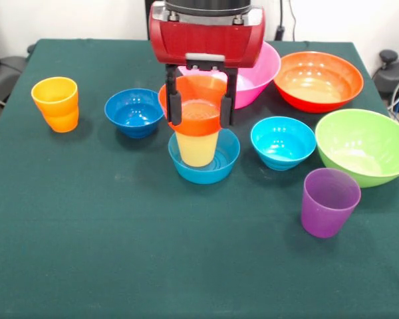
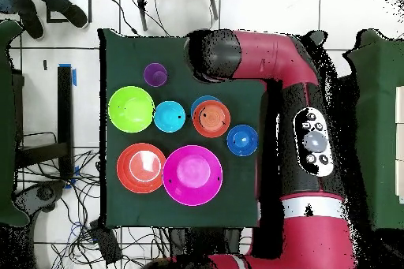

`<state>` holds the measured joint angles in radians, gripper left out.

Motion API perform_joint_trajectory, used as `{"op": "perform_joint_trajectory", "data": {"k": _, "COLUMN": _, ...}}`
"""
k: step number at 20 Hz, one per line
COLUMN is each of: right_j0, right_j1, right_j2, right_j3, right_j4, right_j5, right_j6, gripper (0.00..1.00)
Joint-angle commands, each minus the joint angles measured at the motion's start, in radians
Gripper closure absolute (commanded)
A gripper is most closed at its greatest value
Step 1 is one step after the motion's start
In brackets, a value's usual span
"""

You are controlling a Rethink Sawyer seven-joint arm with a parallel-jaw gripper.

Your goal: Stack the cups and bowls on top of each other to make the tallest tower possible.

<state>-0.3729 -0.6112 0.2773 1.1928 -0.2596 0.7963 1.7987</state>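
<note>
My gripper (image 1: 199, 109) hangs over the tower (image 1: 198, 133) at mid-table. It is open, with its black fingers (image 1: 175, 106) spread wide across the front of a small orange-red bowl (image 1: 198, 123). That bowl rests on the upright yellow cup (image 1: 197, 147), which stands in a mid-blue bowl (image 1: 219, 163). From overhead the orange-red bowl (image 2: 211, 118) covers the tower. The orange cup (image 1: 55, 103) stands at the left and the purple cup (image 1: 329, 201) at the right front. A dark blue bowl (image 1: 134, 111) and a cyan bowl (image 1: 283, 141) flank the tower.
Three large bowls stand on the right and behind: pink (image 1: 266, 73), orange-red (image 1: 318, 80) and lime green (image 1: 364, 146). The green table (image 1: 153, 252) stretches towards the front edge. Overhead, the red arm (image 2: 304, 124) runs along the table's right side.
</note>
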Motion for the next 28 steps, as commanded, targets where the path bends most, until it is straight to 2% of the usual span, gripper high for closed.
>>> {"op": "perform_joint_trajectory", "data": {"k": 1, "right_j0": 0.040, "right_j1": 0.050, "right_j2": -0.036, "right_j3": 0.014, "right_j4": 0.008, "right_j5": 0.027, "right_j6": 0.150, "gripper": 0.00}}
{"op": "perform_joint_trajectory", "data": {"k": 9, "right_j0": 0.084, "right_j1": 0.048, "right_j2": -0.066, "right_j3": 0.032, "right_j4": 0.048, "right_j5": 0.015, "right_j6": 0.183, "gripper": 0.00}}
{"op": "perform_joint_trajectory", "data": {"k": 13, "right_j0": 0.098, "right_j1": 0.045, "right_j2": -0.075, "right_j3": 0.014, "right_j4": 0.065, "right_j5": 0.050, "right_j6": 0.177, "gripper": 0.00}}
{"op": "perform_joint_trajectory", "data": {"k": 19, "right_j0": 0.143, "right_j1": 0.097, "right_j2": -0.097, "right_j3": -0.103, "right_j4": 0.093, "right_j5": 0.120, "right_j6": 0.183, "gripper": 0.00}}
{"op": "perform_joint_trajectory", "data": {"k": 22, "right_j0": 0.168, "right_j1": 0.135, "right_j2": -0.115, "right_j3": -0.185, "right_j4": 0.080, "right_j5": 0.156, "right_j6": 0.177, "gripper": 0.00}}
{"op": "perform_joint_trajectory", "data": {"k": 24, "right_j0": 0.169, "right_j1": 0.166, "right_j2": -0.111, "right_j3": -0.228, "right_j4": 0.083, "right_j5": 0.131, "right_j6": 0.162, "gripper": 0.00}}
{"op": "perform_joint_trajectory", "data": {"k": 26, "right_j0": 0.157, "right_j1": 0.148, "right_j2": -0.094, "right_j3": -0.211, "right_j4": 0.117, "right_j5": 0.115, "right_j6": 0.159, "gripper": 0.00}}
{"op": "perform_joint_trajectory", "data": {"k": 28, "right_j0": 0.164, "right_j1": 0.154, "right_j2": -0.086, "right_j3": -0.294, "right_j4": 0.125, "right_j5": 0.188, "right_j6": 0.132, "gripper": 0.00}}
